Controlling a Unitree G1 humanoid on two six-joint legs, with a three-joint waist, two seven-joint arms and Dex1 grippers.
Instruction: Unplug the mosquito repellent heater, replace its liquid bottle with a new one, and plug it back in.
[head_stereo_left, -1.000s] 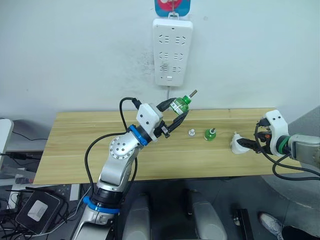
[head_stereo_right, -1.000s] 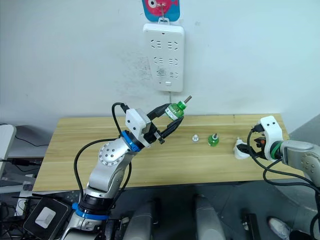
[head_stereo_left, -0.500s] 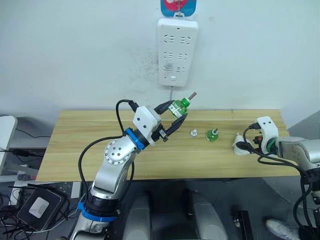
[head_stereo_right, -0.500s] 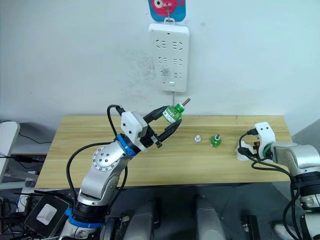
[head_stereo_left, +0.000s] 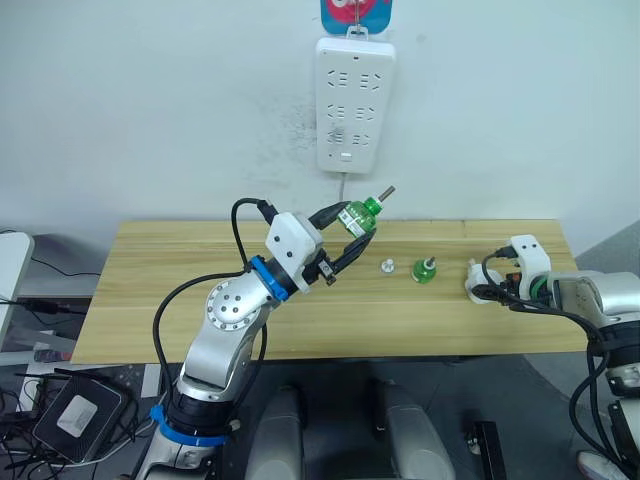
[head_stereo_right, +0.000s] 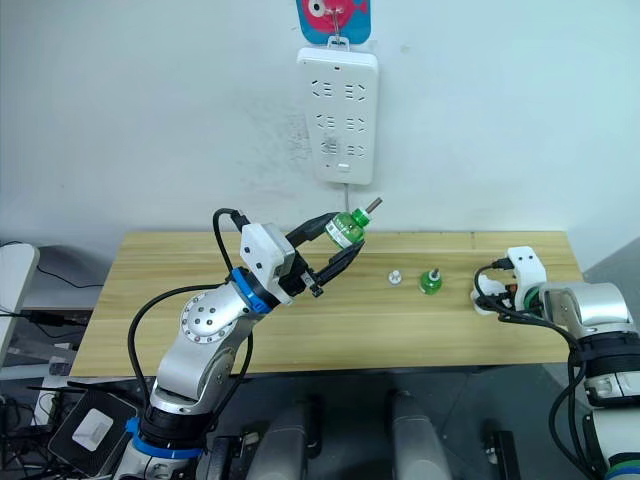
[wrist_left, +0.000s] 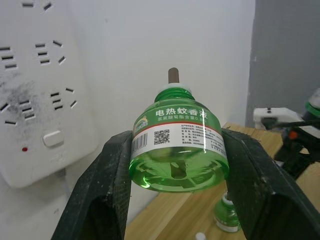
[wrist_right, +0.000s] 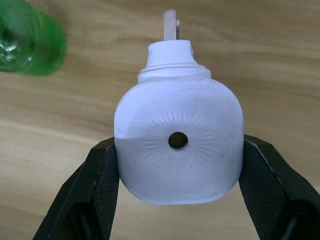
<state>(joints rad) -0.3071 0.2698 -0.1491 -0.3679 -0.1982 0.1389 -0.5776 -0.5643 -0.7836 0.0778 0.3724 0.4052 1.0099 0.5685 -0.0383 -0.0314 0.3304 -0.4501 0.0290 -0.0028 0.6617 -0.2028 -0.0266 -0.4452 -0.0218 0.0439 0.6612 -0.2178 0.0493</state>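
Observation:
My left gripper (head_stereo_left: 352, 226) is shut on a green liquid bottle (head_stereo_left: 358, 214) with a white neck and a dark wick. It holds the bottle tilted in the air above the table, below the wall power strip (head_stereo_left: 355, 90). The left wrist view shows the bottle (wrist_left: 177, 150) squeezed between both fingers (wrist_left: 100, 195). My right gripper (head_stereo_left: 487, 287) is shut on the white mosquito repellent heater (head_stereo_left: 474, 282), low at the table's right end. In the right wrist view the heater (wrist_right: 177, 140) faces me with its round hole, a prong pointing away. Another green bottle (head_stereo_left: 425, 269) stands on the table.
A small white cap (head_stereo_left: 386, 265) lies on the wooden table (head_stereo_left: 160, 290) left of the standing bottle. The power strip's cord drops behind the table's far edge. A red and blue hook (head_stereo_left: 355, 12) holds the strip on the white wall.
The head camera has shifted a little. My right forearm has swung in while the heater stays at the table's right end. The left gripper and its bottle have barely moved.

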